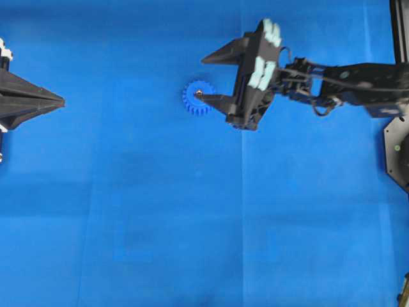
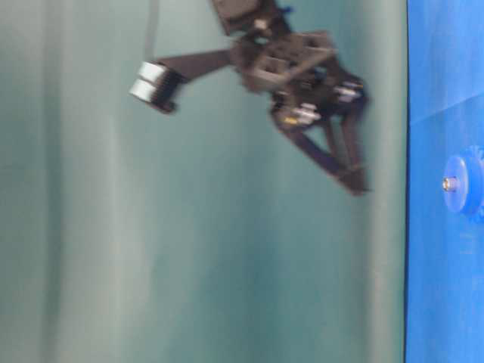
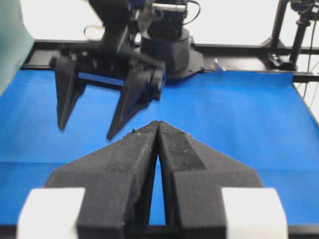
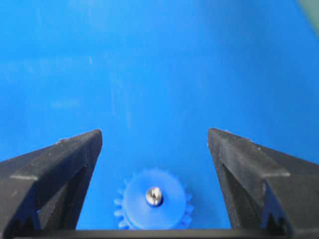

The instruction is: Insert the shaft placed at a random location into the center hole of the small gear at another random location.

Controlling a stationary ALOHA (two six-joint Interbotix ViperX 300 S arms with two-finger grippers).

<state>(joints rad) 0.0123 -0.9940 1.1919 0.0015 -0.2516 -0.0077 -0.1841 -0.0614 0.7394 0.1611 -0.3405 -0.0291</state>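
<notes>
We see the gear [image 1: 197, 98] lying flat on the blue tabletop [image 1: 192, 211], teeth all round its rim. The shaft [image 1: 199, 94] stands upright in the gear's centre, poking out of the hub; in the right wrist view it reads as a shiny dot end-on [image 4: 154, 195] in the middle of the gear [image 4: 153, 199]. The hole itself is filled by the shaft, so we can't see it.

Right gripper [image 1: 212, 79] hangs over the gear, fingers spread wide, grasping nothing. In the overhead view one fingertip overlaps the gear's right edge just beside the shaft, the other sits up and to the right of the gear. In the table-level view the gripper [image 2: 359, 181] is clear of the gear [image 2: 463, 184], a gap between them, shaft tip [image 2: 449, 183] sticking out of the hub. In the right wrist view the two fingers [image 4: 60, 174] frame the gear, one on each side, not touching it.

Left gripper [image 1: 61, 100] sits well to the left of the gear, fingers pressed together with nothing between them; the left wrist view shows the tips [image 3: 158, 125] meeting.
</notes>
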